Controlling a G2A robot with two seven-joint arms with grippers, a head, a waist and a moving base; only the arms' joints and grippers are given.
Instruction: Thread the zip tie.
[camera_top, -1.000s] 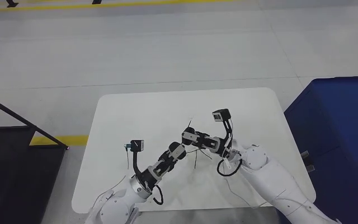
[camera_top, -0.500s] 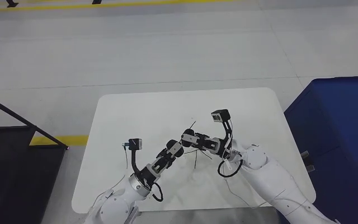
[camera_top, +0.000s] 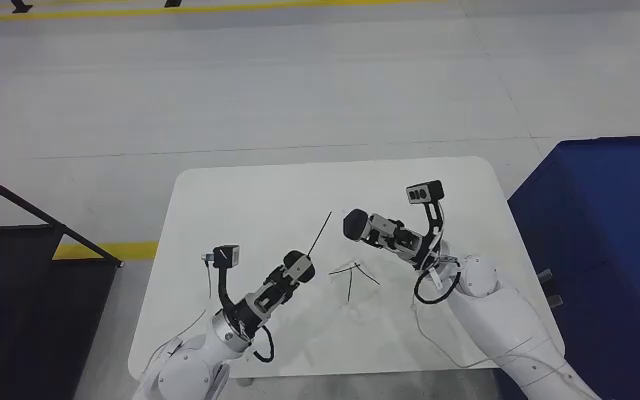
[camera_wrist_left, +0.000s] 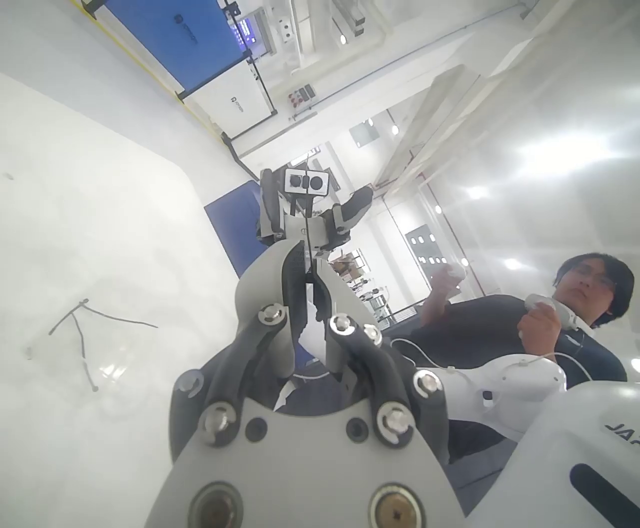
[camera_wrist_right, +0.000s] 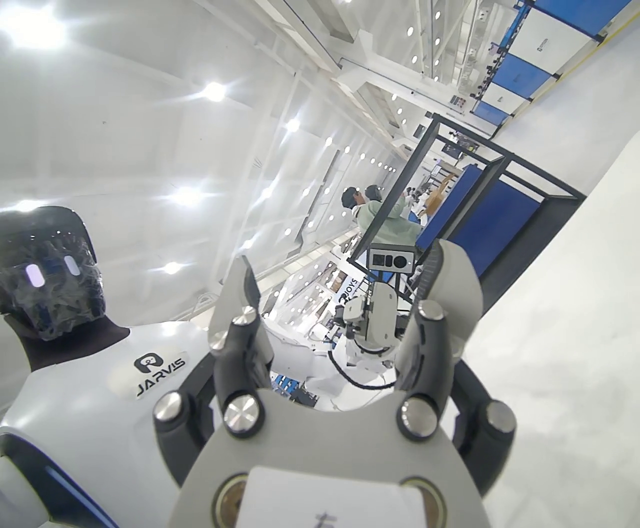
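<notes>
A thin black zip tie (camera_top: 318, 233) sticks up and away from my left gripper (camera_top: 298, 265), which is shut on its lower end above the table's middle. In the left wrist view the tie (camera_wrist_left: 307, 235) rises straight out from between the closed fingertips of that gripper (camera_wrist_left: 306, 262). My right gripper (camera_top: 352, 224) hovers a short way to the right of the tie's tip, apart from it. Its fingers (camera_wrist_right: 450, 272) are spread wide and the right gripper (camera_wrist_right: 345, 280) holds nothing.
Several loose black zip ties (camera_top: 350, 272) lie crossed on the white table (camera_top: 250, 200) between the two arms, and the same ties (camera_wrist_left: 80, 320) appear in the left wrist view. A blue cabinet (camera_top: 590, 220) stands off the table's right edge.
The two grippers, close together before, have drawn apart. The left one pulled back toward the near left with the zip tie; the right one moved right, away from the tie.
</notes>
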